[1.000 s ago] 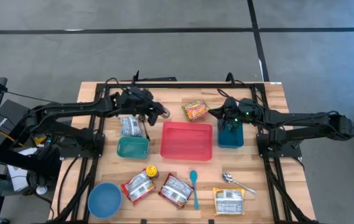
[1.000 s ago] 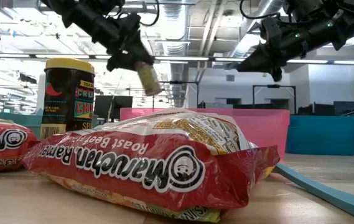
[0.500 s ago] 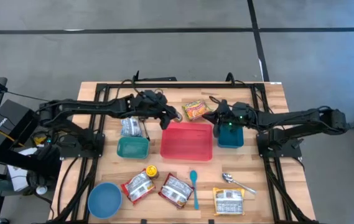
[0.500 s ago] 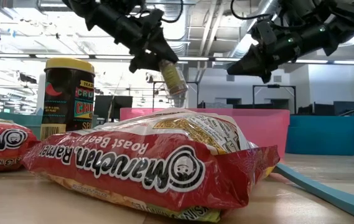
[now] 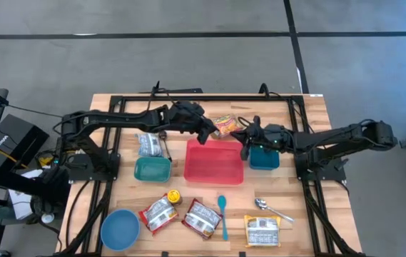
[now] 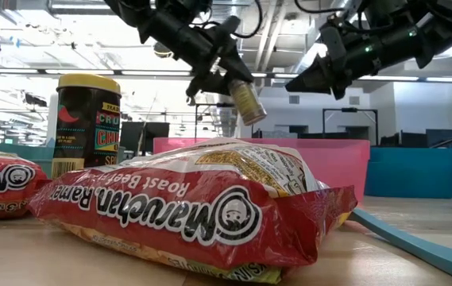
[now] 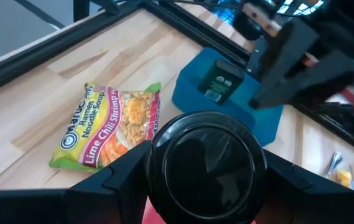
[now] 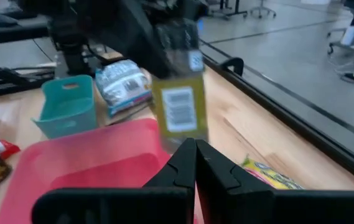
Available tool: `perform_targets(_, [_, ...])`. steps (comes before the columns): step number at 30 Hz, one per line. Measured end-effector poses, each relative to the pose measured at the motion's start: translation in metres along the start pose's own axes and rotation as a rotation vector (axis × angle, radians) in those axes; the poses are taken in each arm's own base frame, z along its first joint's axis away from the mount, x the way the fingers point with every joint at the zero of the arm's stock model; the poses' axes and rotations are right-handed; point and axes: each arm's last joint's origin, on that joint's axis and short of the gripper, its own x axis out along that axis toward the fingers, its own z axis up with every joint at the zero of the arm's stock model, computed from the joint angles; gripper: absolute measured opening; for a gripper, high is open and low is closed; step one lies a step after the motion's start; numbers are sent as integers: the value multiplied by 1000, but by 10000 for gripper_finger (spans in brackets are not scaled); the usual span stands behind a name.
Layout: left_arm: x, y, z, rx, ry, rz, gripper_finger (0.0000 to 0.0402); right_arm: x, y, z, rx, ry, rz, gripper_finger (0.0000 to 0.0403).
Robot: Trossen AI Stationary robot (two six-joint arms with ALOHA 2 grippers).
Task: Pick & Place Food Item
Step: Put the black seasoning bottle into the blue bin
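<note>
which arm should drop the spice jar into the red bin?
Left. The left gripper already holds the spice jar above the red bin. The right gripper is shut and empty beside the bin.

Even bright overhead light; right wrist view blurred (soft shadows).

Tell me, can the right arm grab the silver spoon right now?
Probably yes. The spoon lies bare on the table's right side, nothing on top of it but a noodle packet right next to it. The right gripper is shut and empty, up by the pink tray, so it would need to swing back and open first.
</note>
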Motion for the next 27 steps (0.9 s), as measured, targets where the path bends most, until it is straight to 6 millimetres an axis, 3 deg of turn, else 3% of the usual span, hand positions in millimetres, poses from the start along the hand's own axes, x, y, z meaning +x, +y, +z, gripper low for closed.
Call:
perform_targets(6, [13, -2, 1, -18, 6, 0, 207, -1, 3, 0, -2, -6, 11, 0])
perform_targets(22, [13, -14, 5, -41, -54, -54, 206, -1, 5, 0, -2, -2, 16, 0])
perform_targets(27, [12, -16, 4, -38, -52, -60, 207, -1, 2, -1, 0, 4, 6, 29])
